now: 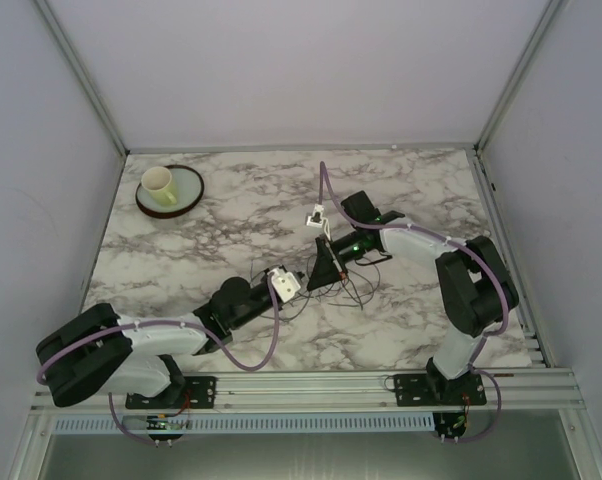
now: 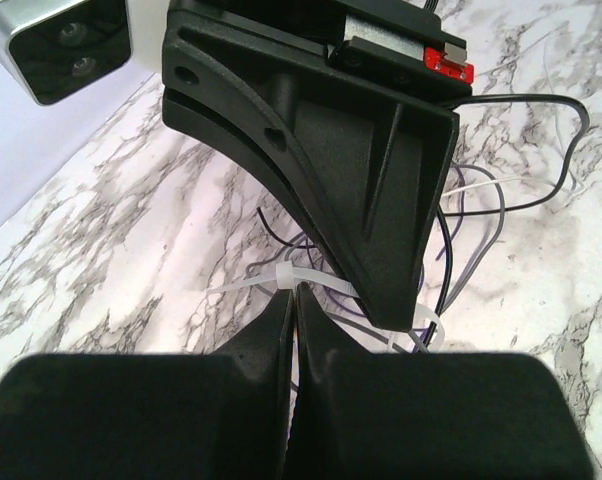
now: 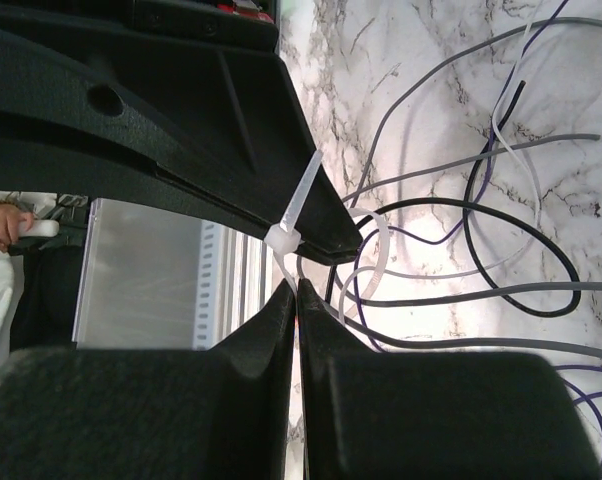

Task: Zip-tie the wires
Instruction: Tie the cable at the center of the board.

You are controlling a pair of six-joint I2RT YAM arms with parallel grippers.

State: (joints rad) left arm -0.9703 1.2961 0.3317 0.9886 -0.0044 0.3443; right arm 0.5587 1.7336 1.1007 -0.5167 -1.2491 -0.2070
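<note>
Left wrist, unlike top, shows zip tie.

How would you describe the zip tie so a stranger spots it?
At the middle of the marble table, the left gripper and right gripper meet tip to tip over thin tangled wires. The zip tie sits at those tips: a flat milky-white strap with a square head, unlike the round darker wires.

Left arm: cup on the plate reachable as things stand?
Probably yes: only marble table lies between the left gripper and the cup. But it is shut at the zip tie on the wires, so it must leave that first.
</note>
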